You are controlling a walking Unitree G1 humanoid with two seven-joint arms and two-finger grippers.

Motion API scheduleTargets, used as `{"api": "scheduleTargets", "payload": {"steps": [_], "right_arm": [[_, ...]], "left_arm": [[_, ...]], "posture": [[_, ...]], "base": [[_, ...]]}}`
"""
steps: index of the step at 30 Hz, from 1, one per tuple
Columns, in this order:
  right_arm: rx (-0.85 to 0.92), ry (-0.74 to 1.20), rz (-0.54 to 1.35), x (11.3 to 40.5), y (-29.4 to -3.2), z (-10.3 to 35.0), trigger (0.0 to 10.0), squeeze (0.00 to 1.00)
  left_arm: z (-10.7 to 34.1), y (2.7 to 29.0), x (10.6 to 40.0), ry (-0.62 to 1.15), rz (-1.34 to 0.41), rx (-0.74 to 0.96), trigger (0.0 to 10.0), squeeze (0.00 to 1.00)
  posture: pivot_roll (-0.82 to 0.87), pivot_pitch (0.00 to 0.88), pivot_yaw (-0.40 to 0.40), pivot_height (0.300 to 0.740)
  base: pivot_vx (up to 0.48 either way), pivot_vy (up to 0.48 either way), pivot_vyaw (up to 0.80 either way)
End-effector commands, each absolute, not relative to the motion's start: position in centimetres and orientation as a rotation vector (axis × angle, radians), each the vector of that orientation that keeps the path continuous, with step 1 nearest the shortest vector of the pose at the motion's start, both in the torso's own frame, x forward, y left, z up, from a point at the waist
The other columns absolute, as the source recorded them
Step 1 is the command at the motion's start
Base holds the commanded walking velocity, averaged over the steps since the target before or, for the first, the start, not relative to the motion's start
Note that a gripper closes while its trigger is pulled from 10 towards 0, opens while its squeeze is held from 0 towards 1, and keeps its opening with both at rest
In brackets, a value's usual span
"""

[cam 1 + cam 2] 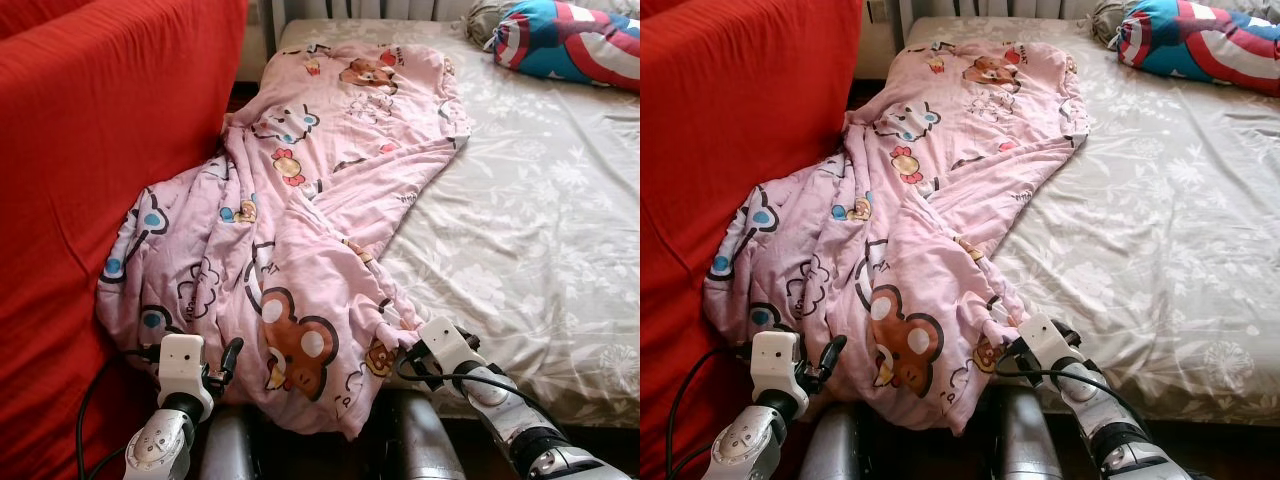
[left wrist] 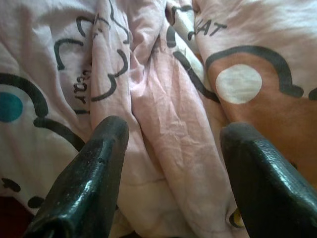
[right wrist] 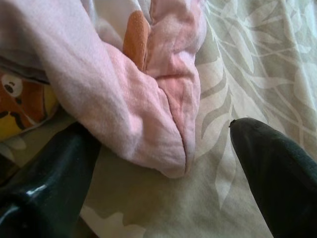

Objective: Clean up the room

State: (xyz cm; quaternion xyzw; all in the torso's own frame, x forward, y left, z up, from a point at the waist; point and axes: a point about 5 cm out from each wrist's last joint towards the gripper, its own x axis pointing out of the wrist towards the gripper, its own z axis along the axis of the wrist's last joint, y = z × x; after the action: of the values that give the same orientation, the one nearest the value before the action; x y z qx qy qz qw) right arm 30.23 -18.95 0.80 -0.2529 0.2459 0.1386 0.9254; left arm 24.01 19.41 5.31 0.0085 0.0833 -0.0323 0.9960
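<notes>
A pink cartoon-print blanket point(image 1: 320, 210) lies crumpled along the left side of the bed and hangs over its near edge. My left gripper point(image 2: 171, 144) is open against the hanging folds of the blanket point(image 2: 163, 99) at the lower left, with a ridge of cloth between its fingers point(image 2: 94, 173). At the bed's near edge my right gripper point(image 3: 163, 163) is open around a thick corner of the blanket point(image 3: 143, 119), which rests on the sheet point(image 3: 237, 64). In the head views only the right gripper point(image 1: 408, 345) is at the blanket's edge; the left gripper is at folds above the hem.
A red-covered sofa point(image 1: 90, 170) stands close on the left, against the blanket. The bed point(image 1: 540, 230) has a grey floral sheet, bare on its right side. A blue, red and white pillow point(image 1: 570, 40) lies at the far right corner.
</notes>
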Motion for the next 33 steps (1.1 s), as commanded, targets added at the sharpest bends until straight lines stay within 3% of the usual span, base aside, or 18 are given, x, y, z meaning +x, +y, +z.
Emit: {"api": "scheduleTargets", "payload": {"steps": [1,14,15,16,33], "right_arm": [[-0.505,0.487,0.274,30.3,-18.9,0.9,10.0,0.00],[-0.524,0.414,0.331,31.1,-17.6,1.8,10.0,0.00],[-0.528,0.418,0.334,31.1,-17.6,1.8,7.2,0.00],[-0.528,0.420,0.345,30.9,-17.5,1.6,0.0,0.00],[-0.524,0.439,0.371,30.5,-17.4,1.1,0.0,0.00]], "left_arm": [[5.2,19.4,23.6,0.184,-0.068,0.031,10.0,0.00],[5.2,19.3,23.5,0.182,-0.057,0.030,10.0,0.00],[5.2,19.3,23.5,0.183,-0.057,0.030,10.0,0.00],[5.2,19.2,23.5,0.182,-0.057,0.029,10.0,0.00],[5.1,19.1,23.5,0.183,-0.058,0.028,10.0,0.00]], "posture": [[0.03,0.207,0.007,0.578],[0.03,0.210,-0.004,0.578],[0.03,0.210,-0.005,0.578],[0.03,0.210,-0.006,0.578],[0.03,0.206,-0.006,0.578]], "base": [[0.000,0.000,0.00],[0.000,0.000,0.00],[0.000,0.000,0.00],[0.000,0.000,0.00],[0.000,0.000,0.00]]}}
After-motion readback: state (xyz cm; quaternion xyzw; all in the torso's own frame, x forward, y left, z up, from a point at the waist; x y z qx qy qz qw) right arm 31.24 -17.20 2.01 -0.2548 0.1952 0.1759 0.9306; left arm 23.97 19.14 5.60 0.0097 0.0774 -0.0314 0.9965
